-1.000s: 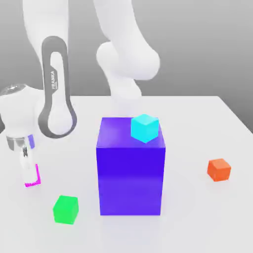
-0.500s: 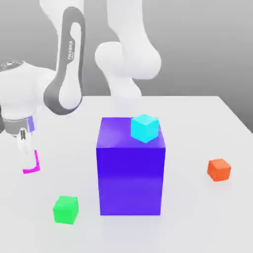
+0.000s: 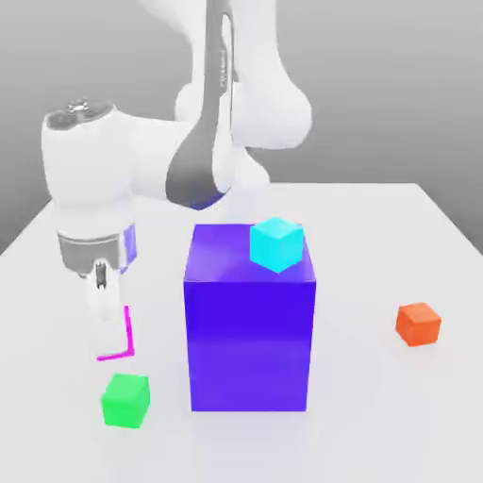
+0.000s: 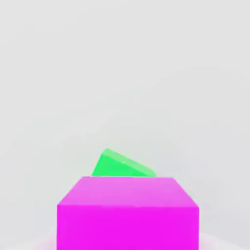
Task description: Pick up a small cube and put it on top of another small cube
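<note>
You have the white table [image 3: 396,226] carrying everything, with the white Panda arm [image 3: 236,94] reaching over its far edge and bending down toward the exterior view's left side. The biggest thing on the table is the blue-purple block [image 3: 247,330], standing upright near the middle, a little toward the front edge. On that block's top, at the corner toward the exterior view's right and front, sits a cyan cube [image 3: 276,243], turned slightly off the block's edges.

Your gripper [image 3: 111,330] hangs pointing down beside the block, between it and the table's edge on the exterior view's left. Its fingers are clamped on the small cube [image 3: 117,356], the magenta one, of which the exterior view gives you just a thin edge below the fingers, clear of the table top. In the hand view the same magenta cube [image 4: 128,215] sits square in front of the camera.

The green cube [image 3: 125,399] rests on the table near the front edge, just below and in front of the held cube; the hand view shows it [image 4: 122,166] peeking out behind the magenta one. The orange cube [image 3: 418,324] lies well apart, near the table's edge on the exterior view's right.
</note>
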### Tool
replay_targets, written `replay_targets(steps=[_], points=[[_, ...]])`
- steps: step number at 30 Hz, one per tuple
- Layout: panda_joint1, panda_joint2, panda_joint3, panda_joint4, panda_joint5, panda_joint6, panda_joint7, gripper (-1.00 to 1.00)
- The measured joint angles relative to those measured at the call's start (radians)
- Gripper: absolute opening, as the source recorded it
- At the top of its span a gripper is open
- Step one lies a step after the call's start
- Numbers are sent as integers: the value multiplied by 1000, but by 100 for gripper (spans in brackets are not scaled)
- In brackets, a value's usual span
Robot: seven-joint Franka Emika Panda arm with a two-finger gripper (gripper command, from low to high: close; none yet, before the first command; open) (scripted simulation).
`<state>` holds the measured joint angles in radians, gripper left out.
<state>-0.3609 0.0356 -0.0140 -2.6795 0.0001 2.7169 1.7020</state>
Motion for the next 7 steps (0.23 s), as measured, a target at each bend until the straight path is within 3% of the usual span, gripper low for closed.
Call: replay_targets(steps=[3,4,7], points=[[-16,102,-6,6,7,96,0,-100],[-18,128,-5,7,10,121,-1,100],[-18,128,-5,7,10,121,-1,100]])
